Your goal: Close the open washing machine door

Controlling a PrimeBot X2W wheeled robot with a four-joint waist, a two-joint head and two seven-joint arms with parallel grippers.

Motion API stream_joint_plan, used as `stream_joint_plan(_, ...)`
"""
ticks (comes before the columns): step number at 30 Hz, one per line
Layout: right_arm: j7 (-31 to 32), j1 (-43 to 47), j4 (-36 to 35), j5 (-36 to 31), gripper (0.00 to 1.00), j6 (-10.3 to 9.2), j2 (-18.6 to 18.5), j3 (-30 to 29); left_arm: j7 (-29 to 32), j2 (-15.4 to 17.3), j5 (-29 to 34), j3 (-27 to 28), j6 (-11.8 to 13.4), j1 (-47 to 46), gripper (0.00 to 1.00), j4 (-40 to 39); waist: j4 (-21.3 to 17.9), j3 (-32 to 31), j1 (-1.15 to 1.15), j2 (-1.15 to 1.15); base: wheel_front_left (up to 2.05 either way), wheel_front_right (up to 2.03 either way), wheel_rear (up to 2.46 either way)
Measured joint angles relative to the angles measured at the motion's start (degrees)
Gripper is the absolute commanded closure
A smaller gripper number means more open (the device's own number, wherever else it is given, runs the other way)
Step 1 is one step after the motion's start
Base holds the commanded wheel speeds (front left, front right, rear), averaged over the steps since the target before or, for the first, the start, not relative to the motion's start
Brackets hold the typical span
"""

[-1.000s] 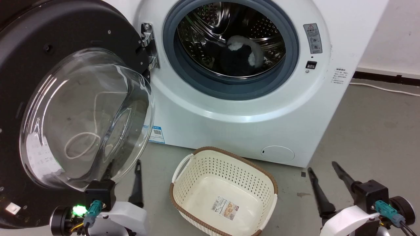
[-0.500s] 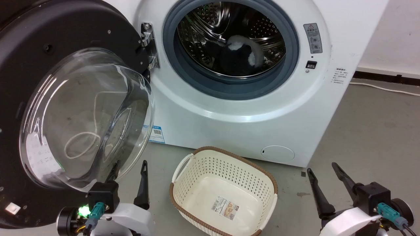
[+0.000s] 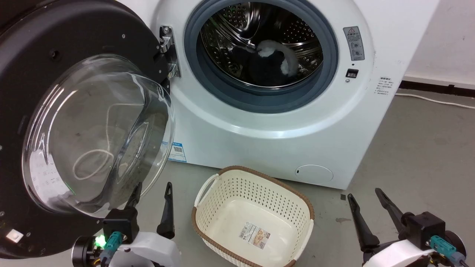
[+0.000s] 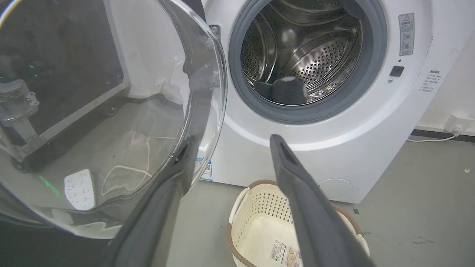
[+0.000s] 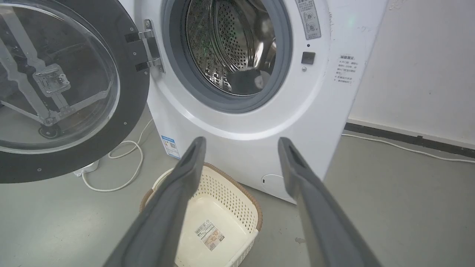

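Presently, changes first.

1. The washing machine door (image 3: 85,122), far left: swung wide on its hinge (image 3: 169,52), glass bowl facing the room, unmoved over the last second.
2. Left gripper (image 3: 153,187): jaws apart. It has crept rightward below the door, and one finger now lies just beside the bowl's lower edge (touching or not, I cannot tell). Judgement: the approach to the door is under way, the closing push not yet begun.
3. Right gripper (image 3: 363,193), far right: jaws apart, sunk slightly, well apart from the door.

Containers, left to right.

4. Cream perforated basket (image 3: 256,193): on the floor (image 3: 408,148) just before the washing machine (image 3: 259,129). It holds only a printed label (image 3: 254,234) on its bottom.
5. Steel drum (image 3: 230,33): port uncovered. It holds a dark garment (image 3: 265,70) with a pale fleecy patch.
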Motion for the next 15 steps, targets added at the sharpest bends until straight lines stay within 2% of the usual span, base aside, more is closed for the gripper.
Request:
stream_joint_plan(13,-2.04,1.19,1.13,2.92,0.00,0.00,0.00,0.22,-2.05,0.00,-2.82,-2.07,0.52,0.00,0.00,1.12,0.18,0.01,0.00,0.00,0.00,0.00,0.00)
stream_joint_plan(14,-2.23,1.20,1.20,2.96,0.00,0.00,0.00,0.22,-2.22,0.00,-3.02,-2.24,0.56,0.00,0.17,1.20,0.20,0.00,0.00,0.00,0.00,0.00,0.00)
stream_joint_plan(15,-2.31,1.22,1.26,3.13,0.00,0.00,0.00,0.24,-2.31,0.00,-3.03,-2.42,0.60,-0.01,1.00,1.33,0.21,-0.01,0.00,0.00,0.00,0.00,0.00)
